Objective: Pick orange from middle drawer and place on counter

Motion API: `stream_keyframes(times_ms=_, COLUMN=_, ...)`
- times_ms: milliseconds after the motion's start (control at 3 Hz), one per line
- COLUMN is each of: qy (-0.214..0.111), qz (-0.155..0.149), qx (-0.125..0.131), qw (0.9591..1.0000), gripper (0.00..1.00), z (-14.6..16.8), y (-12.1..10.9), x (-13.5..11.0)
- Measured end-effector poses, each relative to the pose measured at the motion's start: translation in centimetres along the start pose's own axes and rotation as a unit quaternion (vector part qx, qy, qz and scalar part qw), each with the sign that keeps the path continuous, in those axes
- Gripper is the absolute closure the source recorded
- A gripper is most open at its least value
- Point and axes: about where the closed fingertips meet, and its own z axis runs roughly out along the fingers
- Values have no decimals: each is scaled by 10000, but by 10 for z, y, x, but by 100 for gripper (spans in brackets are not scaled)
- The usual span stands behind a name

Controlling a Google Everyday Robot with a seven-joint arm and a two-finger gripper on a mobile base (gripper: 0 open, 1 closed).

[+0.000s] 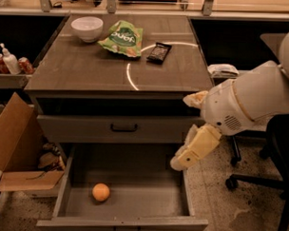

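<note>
The orange (101,192) lies on the floor of the open middle drawer (151,196), near its front left. The drawer is pulled out at the bottom of the cabinet. The counter (89,70) is the wood-grain top above, with a curved white streak. My gripper (180,161) hangs from the white arm on the right, over the drawer's right rear corner. It is well above and to the right of the orange and holds nothing that I can see.
On the counter stand a white bowl (87,27), a green snack bag (122,38) and a dark snack bar (159,52). A closed drawer front with a black handle (124,128) is above the open drawer. A cardboard box (12,146) is on the left and a chair base (254,180) on the right.
</note>
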Motion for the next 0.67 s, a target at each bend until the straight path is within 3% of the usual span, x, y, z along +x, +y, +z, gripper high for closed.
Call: stream_keyframes(times_ms=667, qy=-83, qz=338, qx=-376, qw=9987, gripper=0, z=98, y=20, x=11)
